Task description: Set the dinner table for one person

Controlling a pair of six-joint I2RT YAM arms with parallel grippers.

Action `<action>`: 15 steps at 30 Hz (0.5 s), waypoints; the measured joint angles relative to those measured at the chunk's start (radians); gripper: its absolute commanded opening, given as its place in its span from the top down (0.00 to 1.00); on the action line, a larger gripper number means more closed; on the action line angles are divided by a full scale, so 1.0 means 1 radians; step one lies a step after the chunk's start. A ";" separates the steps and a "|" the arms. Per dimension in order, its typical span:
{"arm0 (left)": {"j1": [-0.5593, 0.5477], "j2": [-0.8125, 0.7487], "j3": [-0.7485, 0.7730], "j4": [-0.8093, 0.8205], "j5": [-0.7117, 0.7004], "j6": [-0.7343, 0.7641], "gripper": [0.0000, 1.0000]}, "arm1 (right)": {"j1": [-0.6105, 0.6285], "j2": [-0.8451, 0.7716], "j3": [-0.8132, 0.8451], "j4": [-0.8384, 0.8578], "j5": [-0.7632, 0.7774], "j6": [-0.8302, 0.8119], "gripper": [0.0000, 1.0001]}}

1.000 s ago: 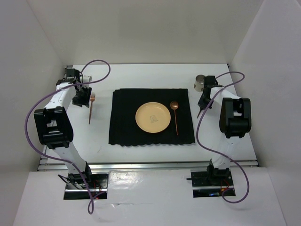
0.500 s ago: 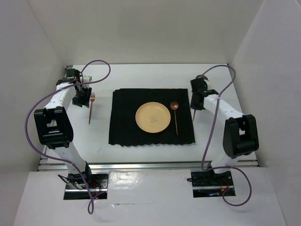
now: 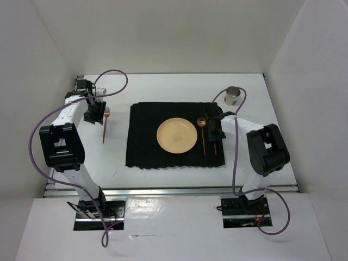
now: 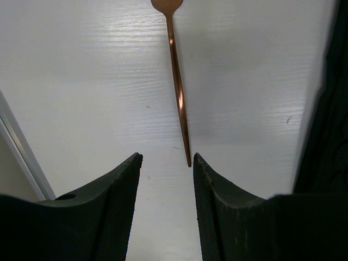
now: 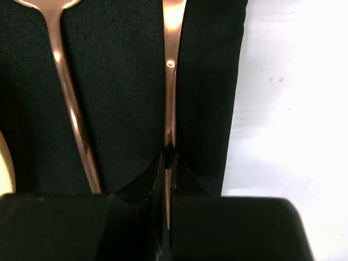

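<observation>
The white dinner table (image 3: 163, 87) carries a black mat (image 3: 147, 147) with a yellow plate (image 3: 176, 135) and a copper spoon (image 3: 202, 133) to its right. My right gripper (image 3: 215, 136) is over the mat's right edge, shut on a thin copper utensil (image 5: 169, 81) that runs parallel to the spoon (image 5: 65, 92), just right of it. My right gripper (image 5: 169, 157) clamps its handle. A copper fork (image 3: 105, 125) lies on the table left of the mat. My left gripper (image 3: 98, 111) is open and empty, its jaws (image 4: 166, 160) just short of the fork's (image 4: 178, 81) handle end.
A small metal cup (image 3: 232, 96) stands on the table behind the mat's right corner. The mat's edge shows at the right of the left wrist view (image 4: 331, 109). White walls enclose the table on three sides.
My right arm has swung left from beside the cup to over the mat's right edge, carrying the copper utensil. The cup is now uncovered. The left arm has not moved.
</observation>
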 measured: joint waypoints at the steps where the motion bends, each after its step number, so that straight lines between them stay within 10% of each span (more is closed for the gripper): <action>1: 0.000 0.000 0.000 0.000 0.000 0.000 0.49 | 0.000 0.002 0.000 0.002 -0.002 -0.002 1.00; 4: 0.000 0.000 0.000 0.000 0.000 0.001 0.49 | 0.000 0.004 0.002 0.006 -0.008 -0.007 1.00; 9: 0.000 0.000 0.000 -0.002 0.001 0.002 0.49 | 0.000 0.018 0.010 0.006 -0.012 0.001 0.50; 15: 0.000 0.000 0.000 -0.005 0.004 0.003 0.49 | -0.002 0.020 0.026 -0.012 -0.005 0.026 0.33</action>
